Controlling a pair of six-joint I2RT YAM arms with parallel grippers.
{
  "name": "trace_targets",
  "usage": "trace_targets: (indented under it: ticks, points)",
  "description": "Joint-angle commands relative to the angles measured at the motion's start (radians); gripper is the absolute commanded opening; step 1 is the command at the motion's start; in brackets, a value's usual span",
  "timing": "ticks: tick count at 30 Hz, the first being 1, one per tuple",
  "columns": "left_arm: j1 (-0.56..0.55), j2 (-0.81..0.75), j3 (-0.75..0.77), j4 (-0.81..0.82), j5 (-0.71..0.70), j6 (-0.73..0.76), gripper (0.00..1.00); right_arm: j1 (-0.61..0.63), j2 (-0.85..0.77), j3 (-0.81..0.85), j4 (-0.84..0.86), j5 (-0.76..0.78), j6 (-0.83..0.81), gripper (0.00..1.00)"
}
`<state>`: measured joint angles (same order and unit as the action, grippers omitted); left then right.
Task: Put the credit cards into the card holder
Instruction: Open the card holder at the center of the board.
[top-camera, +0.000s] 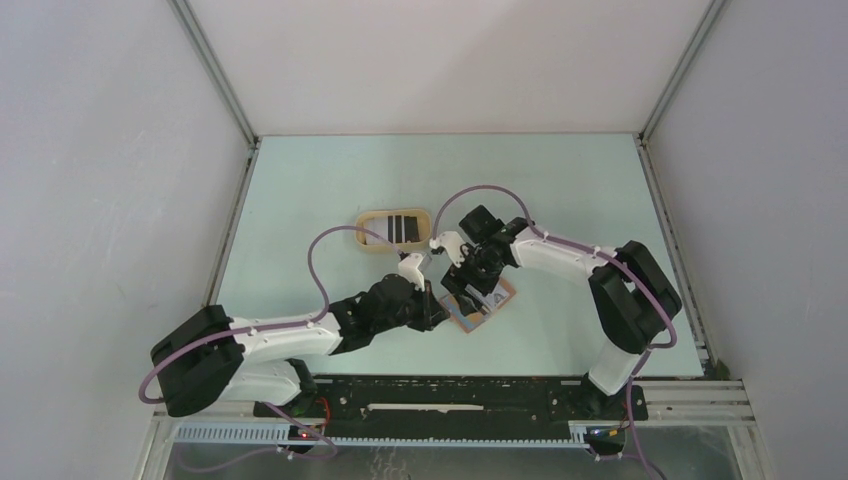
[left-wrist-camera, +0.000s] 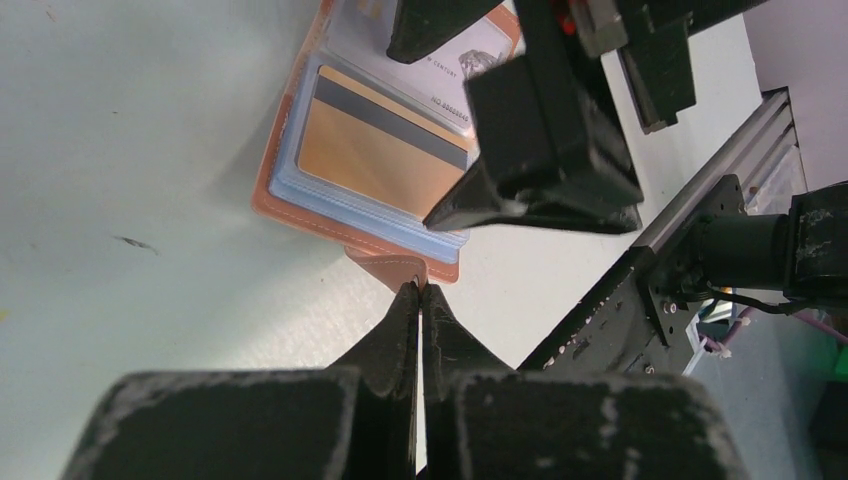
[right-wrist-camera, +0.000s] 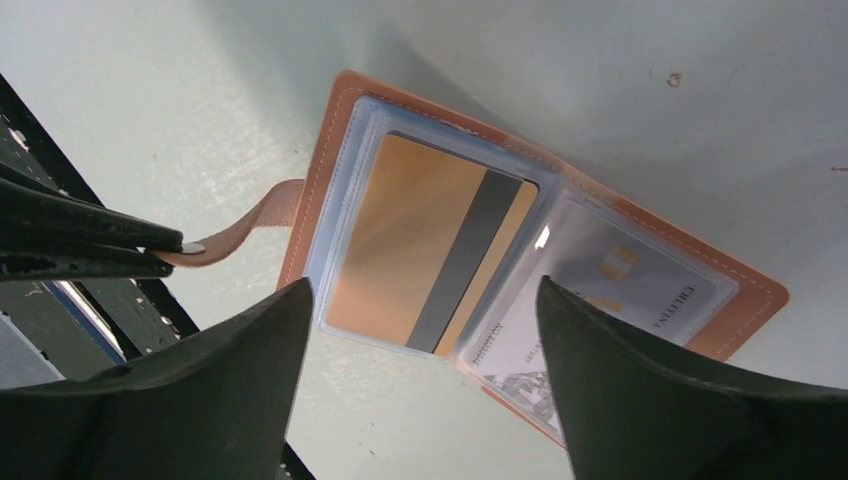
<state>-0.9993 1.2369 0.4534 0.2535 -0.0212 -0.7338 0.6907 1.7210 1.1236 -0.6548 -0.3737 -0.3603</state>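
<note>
The left tool (left-wrist-camera: 420, 292) is closed tight, its two fingertips pressed together on the end of the snap tab (left-wrist-camera: 388, 268) of the card holder (right-wrist-camera: 330, 130). The tab curves up from the holder's edge into that pinch.

The right tool (right-wrist-camera: 422, 290) stands wide open above the spread holder, with nothing between its fingers. One finger hangs over the side near the tab and the other over the far page. In the left wrist view one tip comes down close to the edge of the clear pocket; whether it touches cannot be told.

The card holder lies open and face up on the pale worktop (top-camera: 330, 180), near the front edge between the two arms. A gold card (right-wrist-camera: 420, 240) with a dark stripe sits inside the clear pocket on the tab side. A whitish card (right-wrist-camera: 620, 290) with small print sits in the pocket on the other page.

Farther back on the worktop, well apart from the holder, an oval beige tray (top-camera: 366, 232) holds dark cards (top-camera: 402, 228) lying side by side.
</note>
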Motion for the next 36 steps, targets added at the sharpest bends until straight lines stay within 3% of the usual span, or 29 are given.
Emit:
trace_targets:
  ticks: [1, 16, 36]
  points:
    - [0.001, -0.002, -0.013, 0.044, 0.013, -0.004, 0.00, 0.021, 0.014, 0.004, 0.026, 0.037, 0.024, 0.96]
    - [0.001, -0.015, -0.024, 0.053, 0.014, -0.003, 0.00, 0.059, 0.040, 0.004, 0.052, 0.166, 0.044, 0.99]
    - [0.002, -0.014, -0.052, 0.039, 0.011, -0.015, 0.00, -0.067, -0.091, 0.004, 0.041, 0.154, 0.032, 0.82]
